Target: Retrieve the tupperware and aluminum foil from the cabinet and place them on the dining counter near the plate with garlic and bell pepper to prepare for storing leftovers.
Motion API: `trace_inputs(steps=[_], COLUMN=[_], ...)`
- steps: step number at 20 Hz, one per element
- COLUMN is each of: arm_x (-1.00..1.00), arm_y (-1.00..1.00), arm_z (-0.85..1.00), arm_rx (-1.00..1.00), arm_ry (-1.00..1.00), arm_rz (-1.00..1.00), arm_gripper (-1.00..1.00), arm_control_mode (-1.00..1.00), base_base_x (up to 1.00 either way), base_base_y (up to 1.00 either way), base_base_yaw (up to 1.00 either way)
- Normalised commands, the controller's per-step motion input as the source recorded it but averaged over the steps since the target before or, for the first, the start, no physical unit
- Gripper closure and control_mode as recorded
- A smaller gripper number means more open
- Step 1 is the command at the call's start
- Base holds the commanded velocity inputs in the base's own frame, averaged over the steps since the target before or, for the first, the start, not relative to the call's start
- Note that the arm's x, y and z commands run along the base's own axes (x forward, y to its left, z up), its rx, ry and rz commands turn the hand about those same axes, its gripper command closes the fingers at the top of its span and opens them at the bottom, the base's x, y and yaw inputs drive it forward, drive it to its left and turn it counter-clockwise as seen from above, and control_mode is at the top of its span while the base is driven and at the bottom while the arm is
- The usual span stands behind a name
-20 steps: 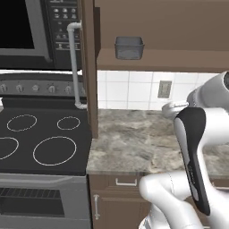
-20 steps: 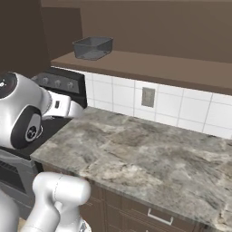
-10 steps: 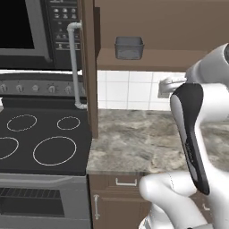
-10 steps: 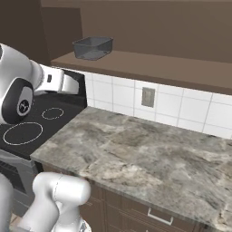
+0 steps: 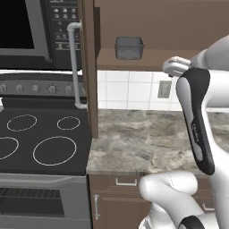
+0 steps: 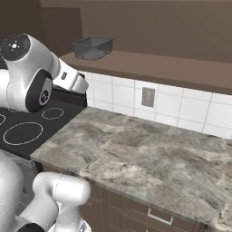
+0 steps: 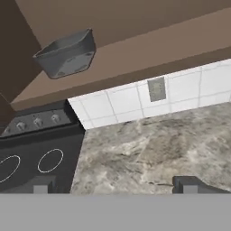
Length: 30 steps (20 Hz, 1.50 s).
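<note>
The gripper point(image 7: 113, 185) hangs with its dark tips wide apart, holding nothing, above the mottled grey stone counter point(image 7: 158, 149). Beyond, glossy white tiles (one outlet plate); the translucent grey, rounded-rectangular tupperware point(image 7: 67, 54) sits on the brown cabinet shelf point(image 7: 149, 49).

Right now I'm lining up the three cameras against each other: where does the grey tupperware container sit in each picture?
Left base view: tupperware upper centre, on the open cabinet shelf, right of the microwave.
Right base view: tupperware upper left, at the shelf's left end.
Hand view: tupperware upper left, tilted because the camera is rolled.
Shared landmark: the wall outlet in the white tiles below the shelf.
</note>
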Motion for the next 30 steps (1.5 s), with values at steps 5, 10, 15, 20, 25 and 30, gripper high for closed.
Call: trace_inputs(steps=[5, 10, 15, 20, 25, 30], arm_x=[0.47, 0.46, 0.4, 0.39, 0.48, 0.58], arm_y=[0.01, 0.06, 0.04, 0.05, 0.05, 0.01], arm_z=[0.49, 0.25, 0.26, 0.06, -0.1, -0.15], arm_rx=[0.21, 0.01, 0.0, 0.0, 0.0, 0.0], arm_ry=[-0.24, 0.0, 0.03, 0.02, 0.0, 0.0], arm_rz=[-0.15, -0.05, 0.0, 0.0, 0.0, 0.0], arm_gripper=[-1.0, -1.0, -1.0, -1.0, -1.0, -1.0], arm_control_mode=[-1.0, -1.0, -1.0, -1.0, -1.0, -1.0], base_base_x=[0.0, 0.0, 0.0, 0.0, 0.0, 0.0], base_base_y=[0.0, 0.0, 0.0, 0.0, 0.0, 0.0], base_base_yaw=[0.0, 0.0, 0.0, 0.0, 0.0, 0.0])
